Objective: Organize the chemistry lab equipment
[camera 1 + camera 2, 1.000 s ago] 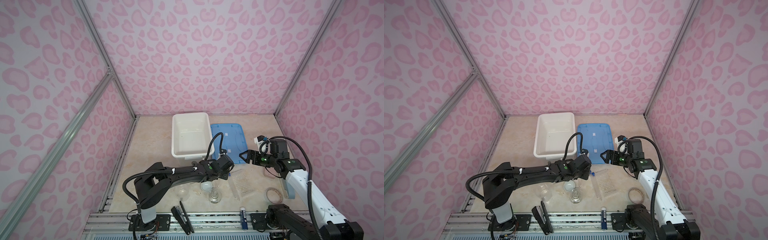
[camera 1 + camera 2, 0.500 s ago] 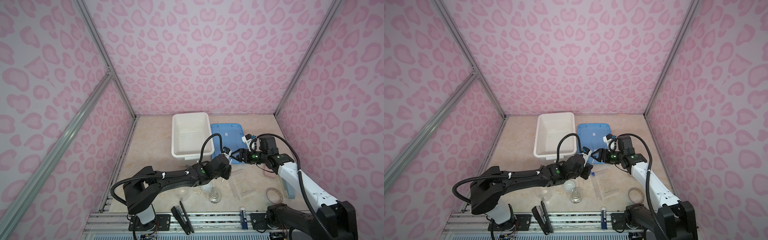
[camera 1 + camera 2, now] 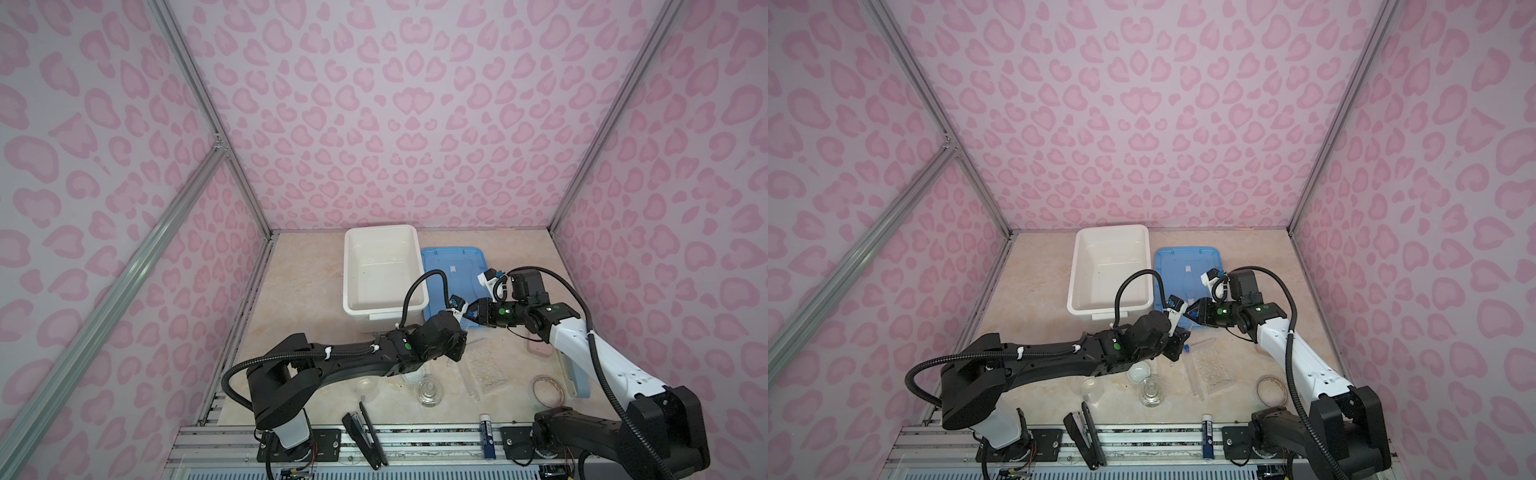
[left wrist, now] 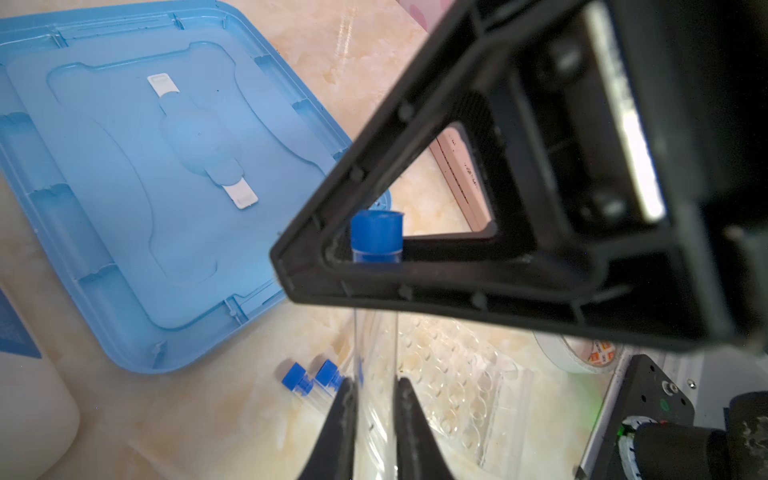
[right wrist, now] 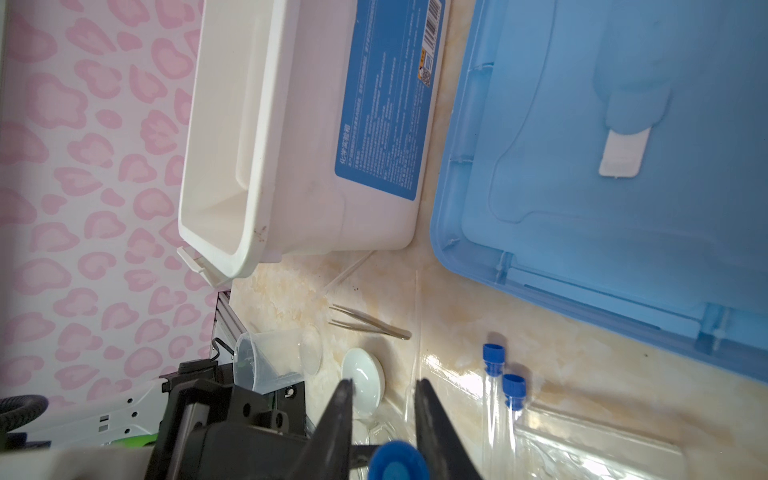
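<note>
One clear tube (image 4: 376, 237) with a blue cap is held up in the air. Two more tubes (image 5: 514, 384) lie side by side beside the clear rack (image 4: 449, 374).

Soft, even light fills the room, and shadows are faint. The tabletop (image 5: 561, 353) shines in spots. In the wrist views, very close things look blurry.
</note>
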Motion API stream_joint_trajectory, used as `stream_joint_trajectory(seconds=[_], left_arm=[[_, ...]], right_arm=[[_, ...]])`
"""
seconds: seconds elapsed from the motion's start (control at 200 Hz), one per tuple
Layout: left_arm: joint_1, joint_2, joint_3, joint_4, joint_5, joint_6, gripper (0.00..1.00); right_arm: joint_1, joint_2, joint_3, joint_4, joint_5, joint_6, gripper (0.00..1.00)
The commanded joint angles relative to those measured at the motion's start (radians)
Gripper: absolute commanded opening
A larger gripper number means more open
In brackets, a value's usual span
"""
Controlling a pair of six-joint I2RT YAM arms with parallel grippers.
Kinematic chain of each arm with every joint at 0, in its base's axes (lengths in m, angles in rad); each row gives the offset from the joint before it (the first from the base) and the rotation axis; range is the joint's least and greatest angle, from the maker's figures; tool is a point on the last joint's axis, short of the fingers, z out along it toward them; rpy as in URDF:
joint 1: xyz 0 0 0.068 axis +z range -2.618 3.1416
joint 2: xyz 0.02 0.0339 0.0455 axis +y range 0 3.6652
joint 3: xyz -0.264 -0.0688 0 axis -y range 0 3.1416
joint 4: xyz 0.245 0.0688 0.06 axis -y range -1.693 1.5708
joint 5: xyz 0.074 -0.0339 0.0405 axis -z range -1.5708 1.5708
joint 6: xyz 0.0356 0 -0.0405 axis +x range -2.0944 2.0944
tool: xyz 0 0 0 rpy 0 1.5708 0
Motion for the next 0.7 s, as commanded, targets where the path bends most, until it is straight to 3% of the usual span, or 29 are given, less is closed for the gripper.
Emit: stream_joint_trajectory(seconds=[0.0, 0.215, 0.345, 0.5, 0.695], left_arm=[[-0.001, 0.004, -0.006, 0.025, -0.006, 0.003, 0.11], [0.0, 0.022, 0.008, 0.011, -0.016, 0.003, 0.13], [-0.004, 0.017, 0.009, 0.018, -0.027, -0.006, 0.3], [-0.012, -0.001, 0.012, 0.036, -0.045, -0.023, 0.35], [-0.021, -0.04, -0.022, 0.078, -0.067, -0.047, 0.8]], right_arm=[[0.0, 0.012, 0.006, -0.011, -0.009, -0.008, 0.2], [0.0, 0.017, -0.001, -0.02, -0.006, -0.017, 0.12], [-0.001, -0.03, -0.016, -0.017, 0.061, -0.028, 0.11], [-0.002, -0.121, -0.054, 0.037, 0.144, -0.01, 0.15], [-0.04, -0.14, -0.013, -0.04, 0.182, -0.064, 0.16]])
